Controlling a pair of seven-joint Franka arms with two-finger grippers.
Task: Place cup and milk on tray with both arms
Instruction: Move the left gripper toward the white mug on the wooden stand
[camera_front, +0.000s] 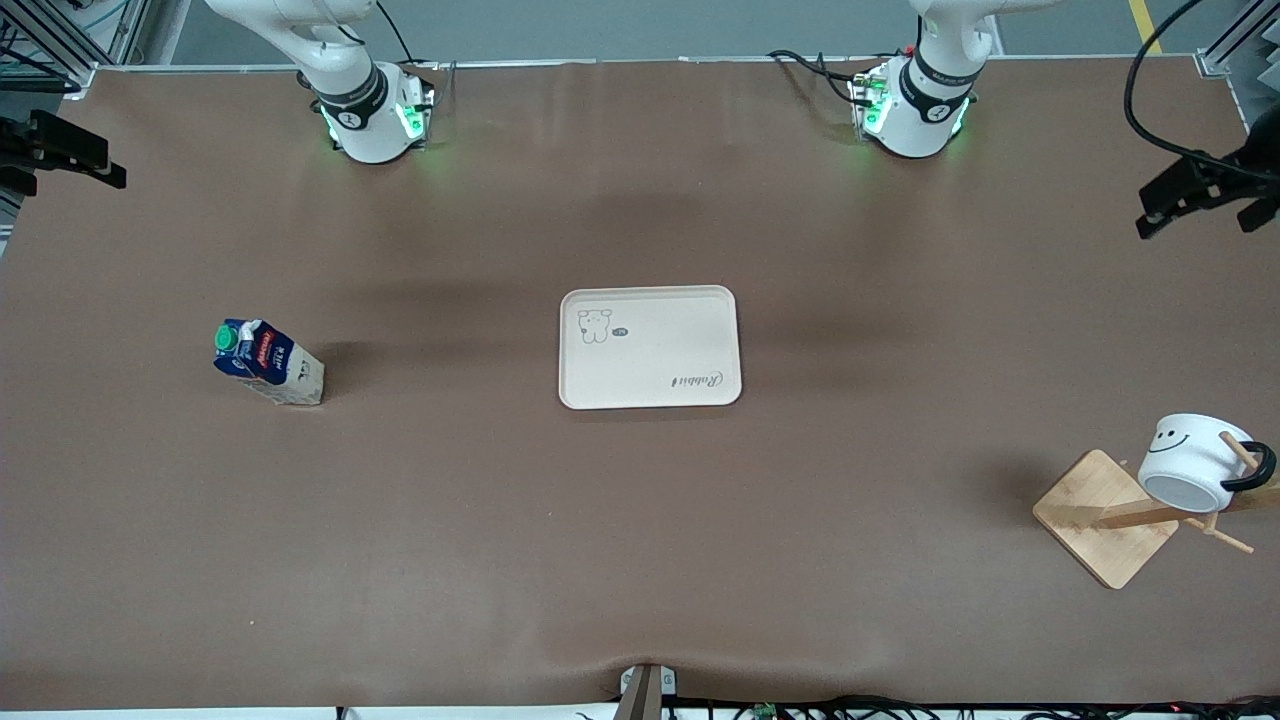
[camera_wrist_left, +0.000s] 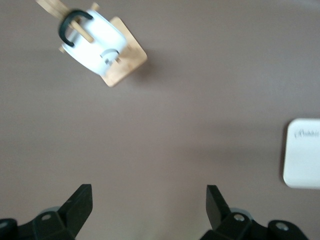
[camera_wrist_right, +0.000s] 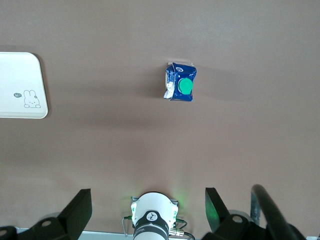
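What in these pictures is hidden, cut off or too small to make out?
- The cup: in the front view its mouth faces away, so its inside is hidden.
- The milk: label text too small in either view showing it.
- The tray: cut off by the left wrist view's edge.
- The rack: the cup covers part of its pegs.

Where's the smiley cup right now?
The cup hangs by its handle on a peg of the wooden rack, at the left arm's end of the table, nearer the front camera than the tray.

Brown table (camera_front: 640, 520) — tray (camera_front: 650, 347), milk (camera_front: 268, 362), wooden rack (camera_front: 1105, 516)
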